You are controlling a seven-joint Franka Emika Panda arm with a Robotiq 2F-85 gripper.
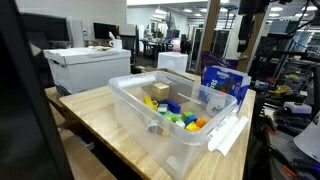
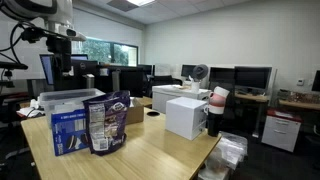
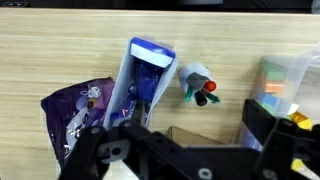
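Above the table (image 3: 60, 40), the gripper (image 3: 180, 145) gapes wide, empty. The blue box (image 3: 145, 75) looks light, stiff; pinch its long sides.

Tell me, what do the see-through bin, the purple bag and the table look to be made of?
Bin: likely clear plastic, glossy; the toys show through its walls.
Purple bag: seems to be thin plastic film, shiny and crinkled.
Table: looks like pale wood with visible grain strips; possibly a laminate.
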